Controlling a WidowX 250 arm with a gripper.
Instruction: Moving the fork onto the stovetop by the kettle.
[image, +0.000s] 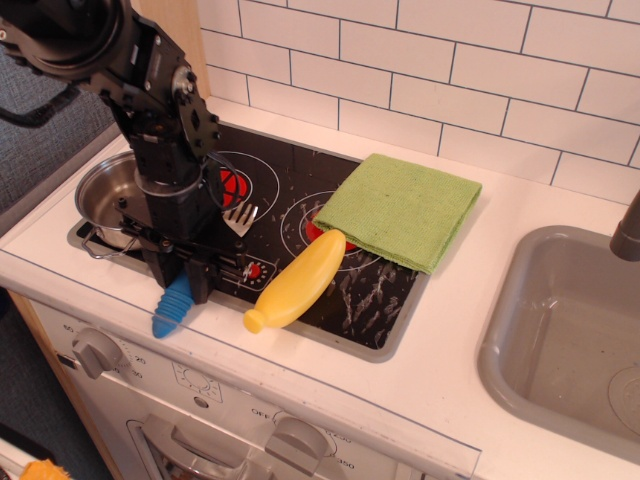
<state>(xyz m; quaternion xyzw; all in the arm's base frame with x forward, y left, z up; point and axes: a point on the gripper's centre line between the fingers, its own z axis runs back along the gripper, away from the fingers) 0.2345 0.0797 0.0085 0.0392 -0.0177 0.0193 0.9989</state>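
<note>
The fork has a ribbed blue handle (170, 308) and silver tines (240, 215). It lies slanted across the front left of the black stovetop (290, 185). The handle end sticks out over the grey front rim and the tines point toward the left burner. My gripper (185, 278) is shut on the fork's middle, low over the stovetop. I cannot tell whether the fork touches the surface. The kettle (105, 200), a shiny steel pot, sits at the stovetop's left end, just left of my arm and partly hidden by it.
A yellow banana-shaped toy (297, 280) lies on the stovetop's front, right of the gripper. A folded green cloth (400, 208) covers the right burner. A grey sink (565, 320) and faucet (628, 230) are at the right. The tiled wall stands behind, and oven knobs (95, 350) are below.
</note>
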